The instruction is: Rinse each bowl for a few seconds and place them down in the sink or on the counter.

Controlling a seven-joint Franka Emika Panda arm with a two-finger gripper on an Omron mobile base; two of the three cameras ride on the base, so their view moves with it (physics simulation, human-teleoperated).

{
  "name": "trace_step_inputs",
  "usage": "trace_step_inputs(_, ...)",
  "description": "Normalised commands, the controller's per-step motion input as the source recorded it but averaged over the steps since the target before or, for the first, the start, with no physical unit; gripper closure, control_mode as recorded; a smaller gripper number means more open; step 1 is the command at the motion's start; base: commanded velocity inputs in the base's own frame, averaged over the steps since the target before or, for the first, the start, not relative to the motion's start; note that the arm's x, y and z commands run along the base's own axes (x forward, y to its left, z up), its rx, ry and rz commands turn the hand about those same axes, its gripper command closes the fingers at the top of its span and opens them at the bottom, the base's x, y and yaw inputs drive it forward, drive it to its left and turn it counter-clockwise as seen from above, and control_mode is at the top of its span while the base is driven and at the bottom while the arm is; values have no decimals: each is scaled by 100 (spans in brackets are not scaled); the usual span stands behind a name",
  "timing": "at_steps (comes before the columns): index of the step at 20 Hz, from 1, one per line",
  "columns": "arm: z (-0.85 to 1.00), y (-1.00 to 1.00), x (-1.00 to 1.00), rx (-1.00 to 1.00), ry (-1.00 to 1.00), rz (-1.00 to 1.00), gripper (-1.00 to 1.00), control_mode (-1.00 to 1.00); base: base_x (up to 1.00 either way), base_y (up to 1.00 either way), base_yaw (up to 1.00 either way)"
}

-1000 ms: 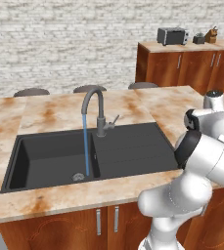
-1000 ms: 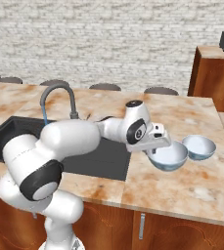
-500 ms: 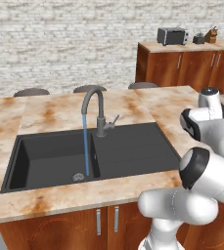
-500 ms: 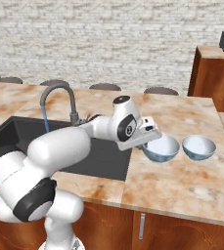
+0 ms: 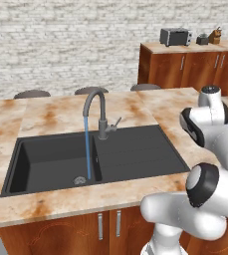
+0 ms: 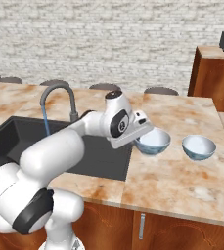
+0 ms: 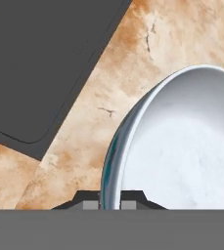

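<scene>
Bowl, small, round and pale blue (image 7: 182,146), hangs tilted by its rim, pinched by the gripper (image 7: 110,204) for carrying to the running grey gooseneck faucet (image 6: 59,100)

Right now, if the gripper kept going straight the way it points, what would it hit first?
Likely the counter: the gripper, shut on the rim of the bowl, points down at bare marble beside the sink. Depth is unclear.

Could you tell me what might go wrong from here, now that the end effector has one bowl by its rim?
The end effector pinches only the thin rim of the held bowl, so the bowl may tilt or slip on the way to the sink. Passing under the running stream, it could bump the faucet.
</scene>
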Motion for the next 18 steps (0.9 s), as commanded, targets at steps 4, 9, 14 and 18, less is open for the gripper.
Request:
trace_step_inputs(4, 16, 22, 0, 0, 5, 20, 100, -100, 0, 0, 0)
trace_step_inputs(9, 13, 22, 0, 0, 5, 20, 100, -100, 0, 0, 0)
trace_step_inputs(14, 8, 28, -1, 0, 7, 18, 100, -100, 0, 0, 0)
trace_step_inputs(18, 3, 35, -2, 0, 5, 16, 100, -100, 0, 0, 0)
